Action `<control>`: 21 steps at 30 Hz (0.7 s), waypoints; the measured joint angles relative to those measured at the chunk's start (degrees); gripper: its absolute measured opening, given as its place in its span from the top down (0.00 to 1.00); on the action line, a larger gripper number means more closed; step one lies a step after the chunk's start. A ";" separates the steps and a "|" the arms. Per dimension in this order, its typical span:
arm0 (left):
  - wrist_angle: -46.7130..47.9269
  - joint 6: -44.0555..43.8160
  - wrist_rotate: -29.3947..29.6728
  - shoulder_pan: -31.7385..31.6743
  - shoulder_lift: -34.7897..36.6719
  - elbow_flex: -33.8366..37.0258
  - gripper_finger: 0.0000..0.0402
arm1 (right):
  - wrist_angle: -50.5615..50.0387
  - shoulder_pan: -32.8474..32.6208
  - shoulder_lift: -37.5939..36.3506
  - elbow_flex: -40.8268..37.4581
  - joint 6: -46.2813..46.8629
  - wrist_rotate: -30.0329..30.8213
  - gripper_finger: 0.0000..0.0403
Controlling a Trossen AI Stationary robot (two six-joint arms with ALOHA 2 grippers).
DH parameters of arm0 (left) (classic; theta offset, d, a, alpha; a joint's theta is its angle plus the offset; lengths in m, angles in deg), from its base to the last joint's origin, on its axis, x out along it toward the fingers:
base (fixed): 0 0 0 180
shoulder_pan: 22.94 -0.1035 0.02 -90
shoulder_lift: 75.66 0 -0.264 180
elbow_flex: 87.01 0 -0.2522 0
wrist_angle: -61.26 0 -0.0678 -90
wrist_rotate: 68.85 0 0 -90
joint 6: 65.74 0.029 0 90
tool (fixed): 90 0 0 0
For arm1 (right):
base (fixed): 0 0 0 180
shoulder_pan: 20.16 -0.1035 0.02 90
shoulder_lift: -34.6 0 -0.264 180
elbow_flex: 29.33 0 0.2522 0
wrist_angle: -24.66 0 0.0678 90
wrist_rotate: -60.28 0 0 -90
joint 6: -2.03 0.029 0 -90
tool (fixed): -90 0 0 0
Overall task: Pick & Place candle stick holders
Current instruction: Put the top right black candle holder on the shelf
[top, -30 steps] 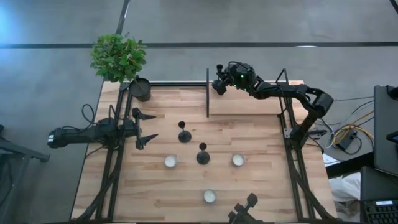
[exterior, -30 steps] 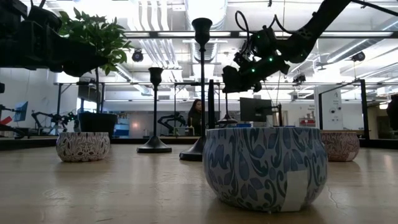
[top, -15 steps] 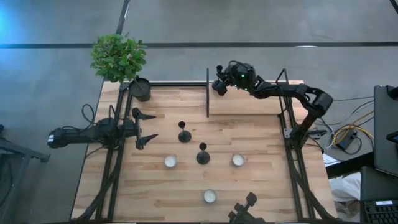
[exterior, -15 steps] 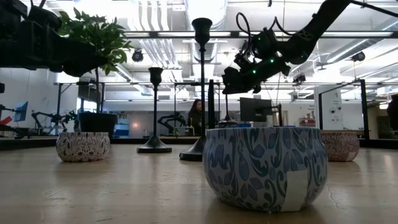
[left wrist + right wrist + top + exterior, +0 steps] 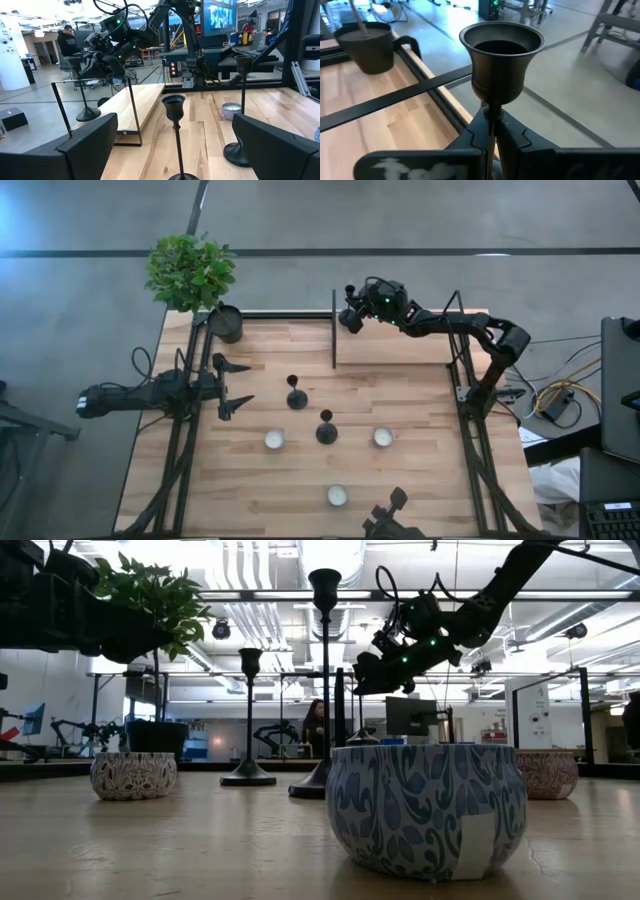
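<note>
While the right hand (image 5: 349, 305) hangs near the upper middle of the frame, it squeezes a candle stick holder (image 5: 501, 60) by its stem, cup poking above the fingers. Two other holders (image 5: 297, 398) (image 5: 326, 431) stand mid-tabletop (image 5: 400, 480). The left hand (image 5: 232, 387) waits, spread wide.

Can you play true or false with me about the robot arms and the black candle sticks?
1. The right gripper is shut on a candle stick holder. True.
2. Three holders stand on the table. False: only two stand there, the left standing holder and the right standing holder.
3. The left gripper is open and holds nothing. True.
4. The plant pot sits in the middle of the table. False: it is at the far left corner.
5. Three small candle bowls are on the table, such as the nearest bowl. True.
</note>
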State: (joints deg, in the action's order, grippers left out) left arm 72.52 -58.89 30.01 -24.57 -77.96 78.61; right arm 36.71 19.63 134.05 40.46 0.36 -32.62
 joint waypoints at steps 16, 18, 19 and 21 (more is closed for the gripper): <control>0.00 0.00 -0.01 0.00 -0.01 0.00 0.01 | -0.43 0.10 0.06 -0.73 0.95 -0.98 0.97; 0.01 0.01 0.00 -0.01 0.02 0.02 0.01 | -0.43 0.13 0.06 -0.95 1.26 -1.49 0.97; 0.00 0.00 -0.02 0.01 0.00 0.00 0.01 | -0.43 0.15 0.06 -1.02 1.26 -1.49 0.97; 0.01 0.01 -0.01 -0.01 0.01 0.00 0.01 | -0.37 0.20 0.06 -1.14 1.23 -1.48 0.97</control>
State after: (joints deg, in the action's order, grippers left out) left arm 72.53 -58.88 30.00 -24.57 -77.95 78.61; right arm 36.34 19.83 134.10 39.32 1.59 -34.09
